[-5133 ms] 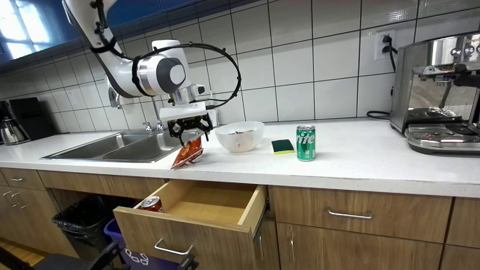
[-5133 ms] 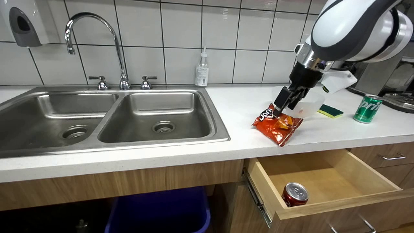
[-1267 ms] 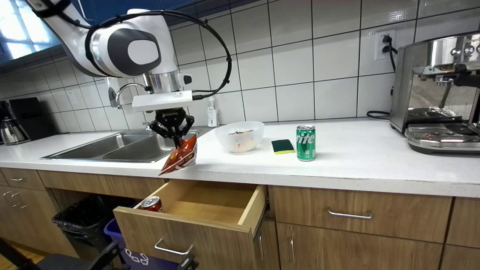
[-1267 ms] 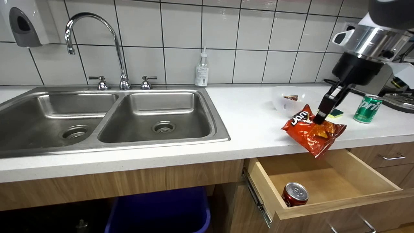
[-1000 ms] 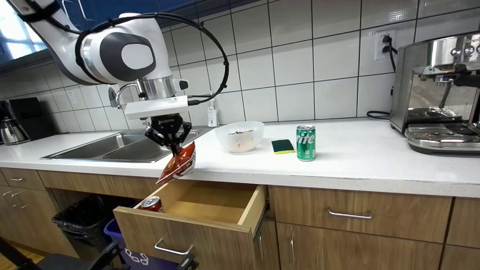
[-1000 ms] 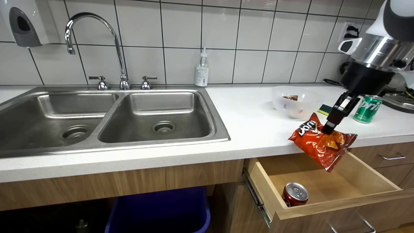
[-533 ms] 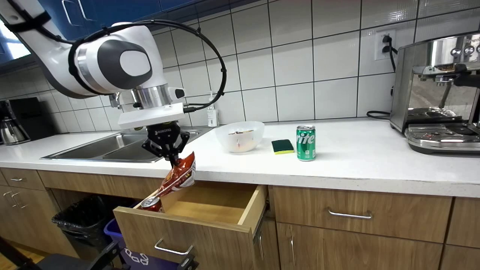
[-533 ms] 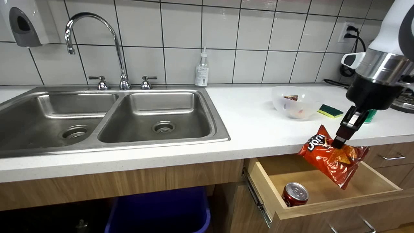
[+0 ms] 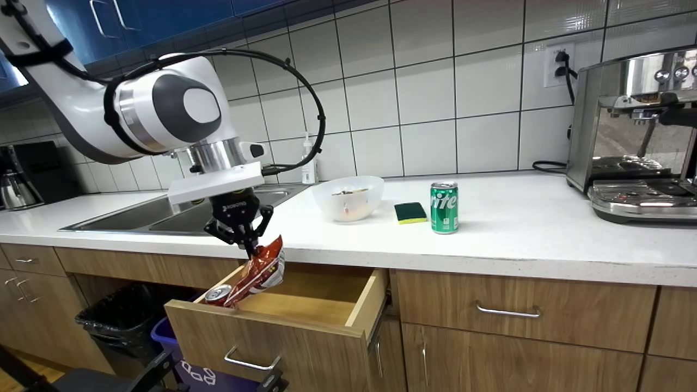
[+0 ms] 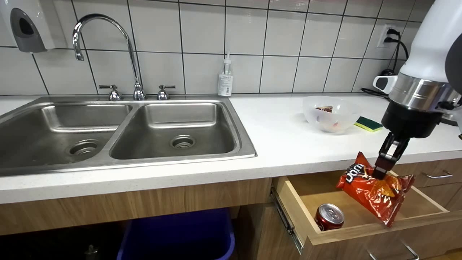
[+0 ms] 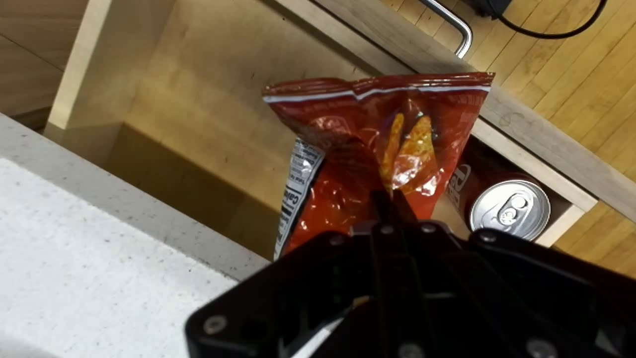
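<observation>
In an exterior view, the gripper (image 9: 252, 253) is held over the pulled-out drawer (image 9: 316, 348), its fingers clamped on a red chip bag (image 9: 262, 279), which is hung slanting at six o'clock from them; the red can (image 9: 218, 294) in the drawer's corner is partly covered by the bag between seven and eight o'clock, and a frosted bowl (image 9: 335, 209) is seen at two o'clock. In an exterior view, the bag is shown apart from the can, which is found at eight o'clock from the grip, with a sponge (image 10: 368, 124) just short of twelve; the bag's lowest corner is seen over the drawer's front edge, though whether that edge is touched cannot be told. In the wrist view, the bag is pinched between the fingertips and spread toward twelve o'clock above the drawer, and the can's lid is seen just past three. The step in hand is judged to be the placing of the bag in the drawer; for the next move, a further lowering seems to be called for, with the corner drawn inside the front edge and the can left undisturbed, before the fingers are parted.
</observation>
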